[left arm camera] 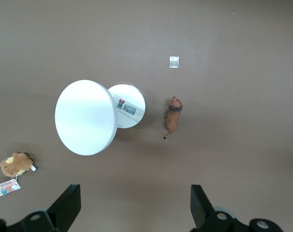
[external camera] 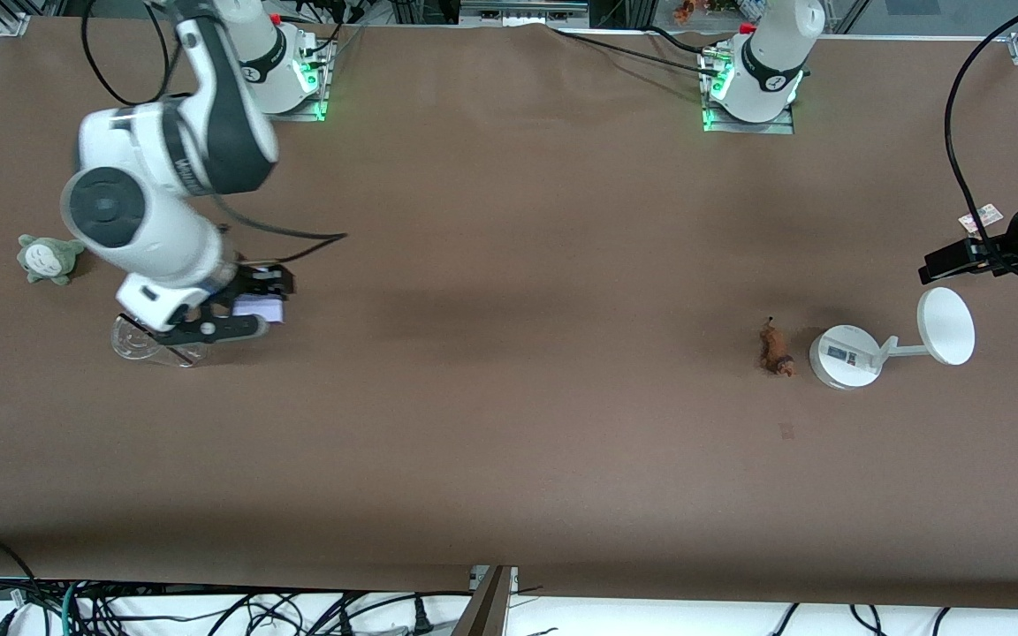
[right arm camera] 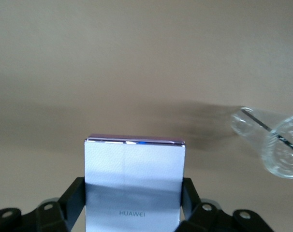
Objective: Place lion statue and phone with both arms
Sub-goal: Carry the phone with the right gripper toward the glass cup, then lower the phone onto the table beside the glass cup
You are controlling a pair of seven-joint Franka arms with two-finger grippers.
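The phone (right arm camera: pixel 135 186) bears the word "HUAWEI" in small grey capitals low on its pale face, seen in the right wrist view. The stand (left arm camera: pixel 128 107) carries a printed label with red and dark marks, too small to read. The plush (left arm camera: pixel 14 164) has a tag, also unreadable.

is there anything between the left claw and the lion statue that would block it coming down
Nothing visible does. The left claw is open, up over the table toward the left arm's end, and the lion statue lies on bare brown cloth. The closest thing is the white stand, beside the lion, apart from it.
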